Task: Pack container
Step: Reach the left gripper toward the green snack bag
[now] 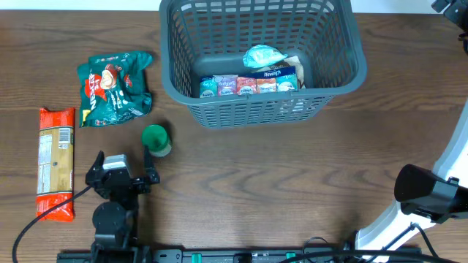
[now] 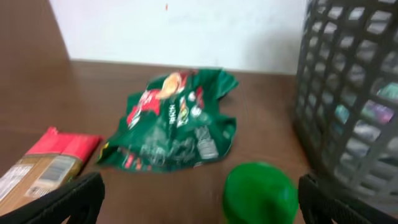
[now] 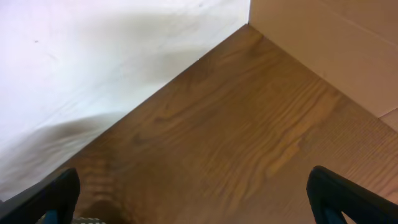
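Note:
The container [image 1: 256, 109] is a dark grey lattice basket at the back centre, also at the right in the left wrist view [image 2: 354, 93]. It holds several snack packs [image 1: 248, 84] and a pale blue bag [image 1: 263, 56]. A green snack bag [image 1: 115, 88] [image 2: 174, 121] lies to its left. A small green round object [image 1: 155, 139] [image 2: 260, 194] sits in front of the basket's left corner. My left gripper [image 1: 123, 166] [image 2: 202, 208] is open just short of it, the green object near its right finger. My right gripper [image 3: 196, 202] is open over bare wood.
A long red and tan pack [image 1: 56, 162] [image 2: 50, 162] lies at the far left of the table. The right arm [image 1: 428, 193] stands at the lower right edge. A white wall [image 3: 93, 68] and a tan panel [image 3: 336, 43] border the table in the right wrist view.

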### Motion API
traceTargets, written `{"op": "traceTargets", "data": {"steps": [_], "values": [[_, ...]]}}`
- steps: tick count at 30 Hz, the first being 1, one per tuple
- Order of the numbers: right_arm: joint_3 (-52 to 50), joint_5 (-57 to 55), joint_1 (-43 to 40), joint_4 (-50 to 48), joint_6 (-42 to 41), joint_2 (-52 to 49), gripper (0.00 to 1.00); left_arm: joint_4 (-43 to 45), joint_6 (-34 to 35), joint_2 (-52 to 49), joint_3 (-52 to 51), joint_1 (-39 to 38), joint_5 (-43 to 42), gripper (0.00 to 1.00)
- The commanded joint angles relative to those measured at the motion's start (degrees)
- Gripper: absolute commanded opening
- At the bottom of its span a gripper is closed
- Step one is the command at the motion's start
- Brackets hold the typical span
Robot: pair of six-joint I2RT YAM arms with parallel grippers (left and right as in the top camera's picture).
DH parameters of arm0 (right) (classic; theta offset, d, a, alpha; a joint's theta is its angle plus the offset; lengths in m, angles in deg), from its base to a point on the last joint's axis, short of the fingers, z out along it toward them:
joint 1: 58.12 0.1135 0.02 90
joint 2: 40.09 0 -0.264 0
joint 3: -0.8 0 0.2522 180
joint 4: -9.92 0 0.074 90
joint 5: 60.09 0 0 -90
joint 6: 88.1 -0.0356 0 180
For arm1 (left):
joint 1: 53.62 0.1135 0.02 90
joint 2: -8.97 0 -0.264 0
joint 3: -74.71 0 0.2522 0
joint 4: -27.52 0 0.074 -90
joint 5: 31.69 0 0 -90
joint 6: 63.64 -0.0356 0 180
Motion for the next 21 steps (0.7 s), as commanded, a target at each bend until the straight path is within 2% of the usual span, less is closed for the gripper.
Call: {"op": "traceTargets", "data": {"steps": [1, 4, 9, 17, 21], "values": [[0.11, -0.02, -0.04, 0.15, -0.72, 0.52, 0.99, -0.33, 0.87, -2.78, 6.67, 0.35, 5.64, 0.99], [0.11, -0.02, -0.04, 0.15, -0.72, 0.52, 0.99, -1.66, 0.66, -9.25, 14.6, 0.37, 7.78, 0.99], [0.11, -0.02, -0.04, 0.15, -0.72, 0.52, 0.99, -9.46, 0.66, -26.21, 31.08, 0.35, 7.98, 0.99], [0.11, -0.02, -0.04, 0.15, -0.72, 0.52, 0.99, -32.13, 0.63, -54.95, 62.03, 0.37, -0.79, 0.99], [0.11, -0.02, -0.04, 0.15, -0.72, 0.52, 0.99, -36.57, -5.51, -63.47, 71.47, 0.35, 0.83, 0.99]]}}
